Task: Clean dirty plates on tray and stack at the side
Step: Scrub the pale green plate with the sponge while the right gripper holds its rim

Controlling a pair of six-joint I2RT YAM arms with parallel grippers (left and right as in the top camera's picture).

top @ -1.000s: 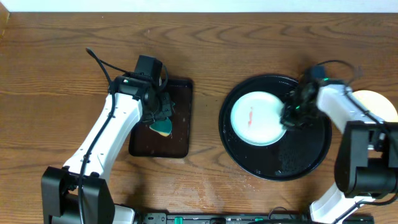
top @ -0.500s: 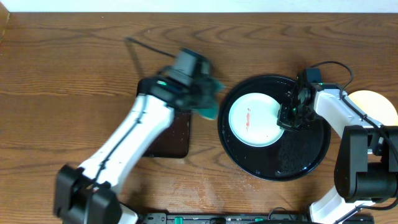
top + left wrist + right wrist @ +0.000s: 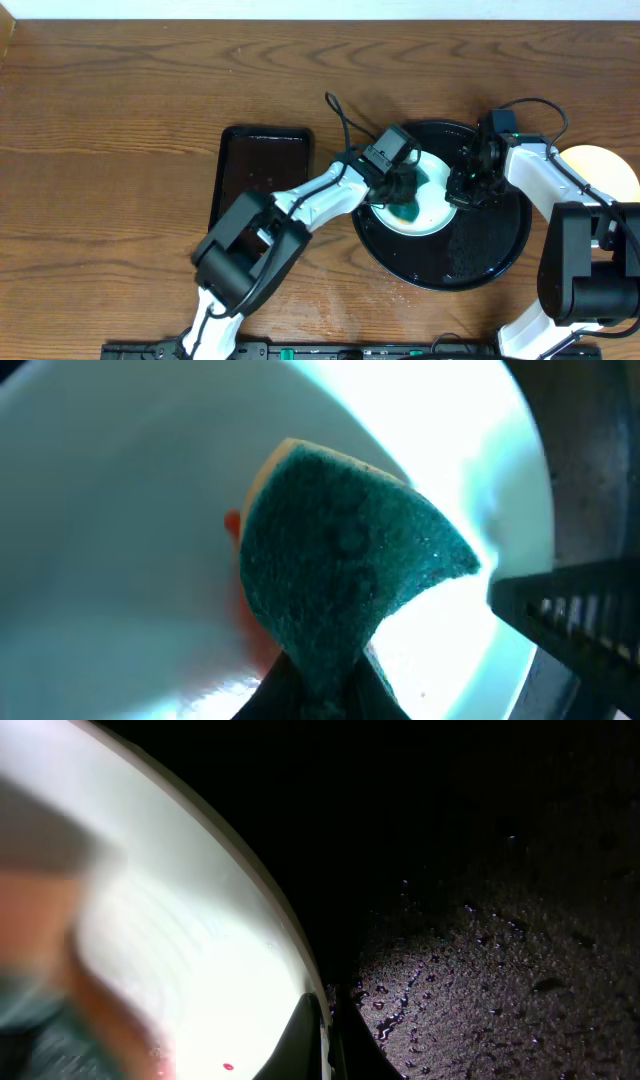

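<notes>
A mint-white plate (image 3: 436,190) lies on the round black tray (image 3: 490,245). My left gripper (image 3: 402,195) is over the plate's middle, shut on a green sponge (image 3: 407,210). In the left wrist view that gripper (image 3: 325,695) holds the sponge (image 3: 350,560) against the plate (image 3: 120,510), with a red smear (image 3: 255,635) beside it. My right gripper (image 3: 462,190) is shut on the plate's right rim. Seen from the right wrist, its fingers (image 3: 328,1045) pinch the plate's edge (image 3: 290,970) above the wet tray floor (image 3: 480,970). A pale yellow plate (image 3: 600,160) lies on the tabletop at the far right, partly behind the right arm.
A smaller rectangular black tray (image 3: 260,170) lies left of the round tray, with the left arm stretched across its lower right corner. Brown wood-grain tabletop (image 3: 120,120) spreads to the left and along the back.
My left arm has swung right from the rectangular tray to the plate, carrying the sponge. The right gripper has stayed on the plate's rim.
</notes>
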